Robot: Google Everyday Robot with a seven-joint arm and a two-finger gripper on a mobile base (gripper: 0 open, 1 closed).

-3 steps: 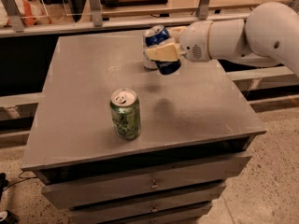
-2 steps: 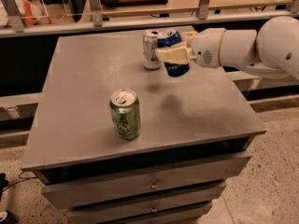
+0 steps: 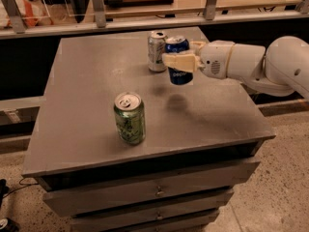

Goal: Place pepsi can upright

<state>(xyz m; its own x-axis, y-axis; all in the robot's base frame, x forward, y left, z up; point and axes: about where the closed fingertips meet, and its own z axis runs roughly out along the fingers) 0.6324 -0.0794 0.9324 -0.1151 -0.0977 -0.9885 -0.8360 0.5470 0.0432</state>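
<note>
Grey metal-topped drawer cabinet [image 3: 87, 81] fills the scene, with a railing along the far side. White robot arm [image 3: 251, 64] reaches in from the right. Its cream two-finger gripper [image 3: 177, 61] is clamped on the dark blue pepsi can [image 3: 179, 76], which sits roughly upright and clear of the top, above its own shadow. Silvery-white aluminium can [image 3: 156, 52] stands just left of it, far centre. Green aluminium can [image 3: 129, 119] stands upright, near left of centre, well apart.

I am holding the dark blue pepsi can [image 3: 180, 76] upright in my gripper [image 3: 175, 56], silver top up, clamped round its middle; it is hanging above the bench [image 3: 87, 81], toward the far edge, right of centre.
</note>
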